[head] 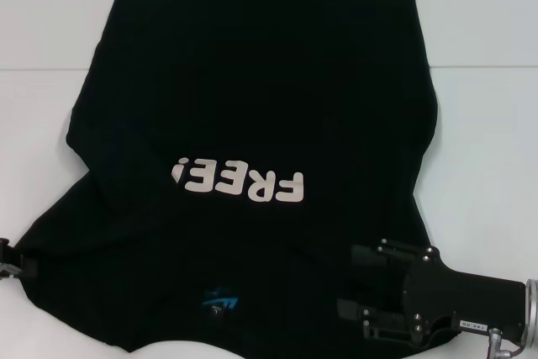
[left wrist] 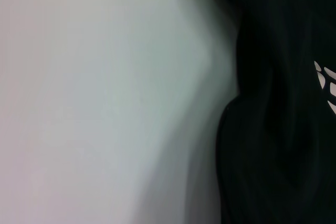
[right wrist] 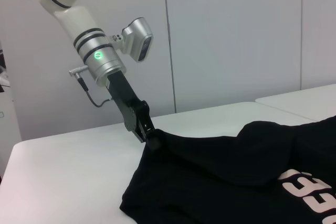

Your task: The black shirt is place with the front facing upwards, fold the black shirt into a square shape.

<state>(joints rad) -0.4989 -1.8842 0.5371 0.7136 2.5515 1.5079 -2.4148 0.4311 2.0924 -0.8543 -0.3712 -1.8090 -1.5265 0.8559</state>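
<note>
The black shirt (head: 252, 90) lies front up on the white table (head: 487, 124), with the white letters "FREE!" (head: 239, 181) and a small blue logo (head: 220, 302) near the collar on my side. My left gripper (head: 10, 260) is at the shirt's left sleeve corner. In the right wrist view it (right wrist: 149, 136) is closing on the shirt's edge (right wrist: 210, 166), with that corner slightly raised. My right gripper (head: 346, 279) hovers over the shirt's near right shoulder with its jaws apart. The left wrist view shows the shirt (left wrist: 278, 129) beside bare table.
The white table (right wrist: 68, 177) extends on both sides of the shirt. A pale wall (right wrist: 236, 35) stands behind the table, on the left arm's side. A seam between table sections (head: 42, 67) runs across at the far side.
</note>
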